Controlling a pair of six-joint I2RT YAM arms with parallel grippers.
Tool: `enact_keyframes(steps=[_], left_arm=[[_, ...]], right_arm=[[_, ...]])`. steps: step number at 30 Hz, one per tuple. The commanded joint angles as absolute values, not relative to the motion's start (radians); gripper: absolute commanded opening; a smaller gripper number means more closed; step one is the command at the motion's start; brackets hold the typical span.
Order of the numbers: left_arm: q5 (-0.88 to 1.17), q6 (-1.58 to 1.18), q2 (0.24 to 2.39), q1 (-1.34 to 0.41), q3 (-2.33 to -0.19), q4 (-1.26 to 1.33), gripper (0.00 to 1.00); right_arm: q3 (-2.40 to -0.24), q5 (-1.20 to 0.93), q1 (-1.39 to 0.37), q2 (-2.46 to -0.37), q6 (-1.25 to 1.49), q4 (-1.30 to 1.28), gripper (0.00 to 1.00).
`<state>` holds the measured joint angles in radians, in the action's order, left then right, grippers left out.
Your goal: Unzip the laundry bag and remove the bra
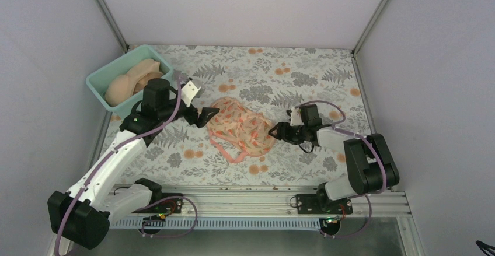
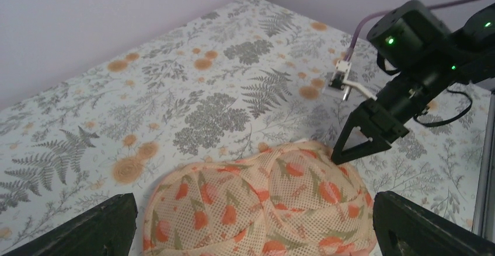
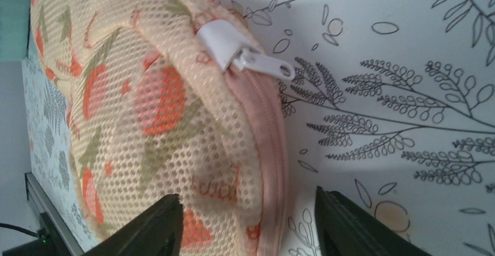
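The laundry bag (image 1: 241, 127) is a pale pink mesh pouch with orange floral print, lying zipped in the middle of the table. My left gripper (image 1: 207, 116) is open at the bag's left end; the bag (image 2: 257, 200) lies well below its fingers. My right gripper (image 1: 274, 132) is open at the bag's right end, straddling the bag's edge (image 3: 146, 110) and pink zip trim (image 3: 271, 133). The white zip pull (image 3: 265, 65) lies ahead of the right fingers. The bra is hidden; I cannot see it through the mesh.
A teal tub (image 1: 98, 81) with pale peach bras (image 1: 131, 80) stands at the back left, behind the left arm. The right arm (image 2: 408, 63) shows across the bag in the left wrist view. Grey walls close the table on three sides.
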<state>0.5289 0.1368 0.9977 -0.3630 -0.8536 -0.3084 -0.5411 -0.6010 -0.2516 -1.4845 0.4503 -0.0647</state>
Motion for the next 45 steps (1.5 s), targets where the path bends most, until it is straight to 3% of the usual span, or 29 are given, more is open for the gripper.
enact_keyframes(steps=[1,6,7,16,28,35,45], left_arm=[[0.536,0.092,0.953,-0.370,-0.823,-0.226,1.00],[0.538,0.095,0.917,-0.369,-0.788,-0.215,1.00],[0.527,0.087,0.910,-0.370,-0.779,-0.210,1.00],[0.493,0.163,0.862,-0.368,-0.731,-0.199,0.98],[0.758,0.609,0.875,-0.390,-0.827,-0.522,0.81],[0.718,0.694,0.888,-0.415,-0.790,-0.526,0.71],[0.756,0.759,0.883,-0.433,-0.749,-0.587,0.71]], right_arm=[[-0.577,-0.672,-0.241,-1.536,0.403,-0.031,0.40],[-0.649,-0.702,-0.243,-1.548,0.293,-0.115,0.05],[-0.675,-0.702,-0.247,-1.544,0.265,-0.149,0.04],[-0.897,-0.494,-0.537,-1.334,-0.053,-0.365,0.04],[-0.905,-0.135,-0.920,-1.141,-0.521,-0.317,0.04],[-0.889,-0.129,-0.973,-1.102,-0.613,-0.225,0.04],[-0.863,-0.135,-0.973,-1.111,-0.578,-0.195,0.04]])
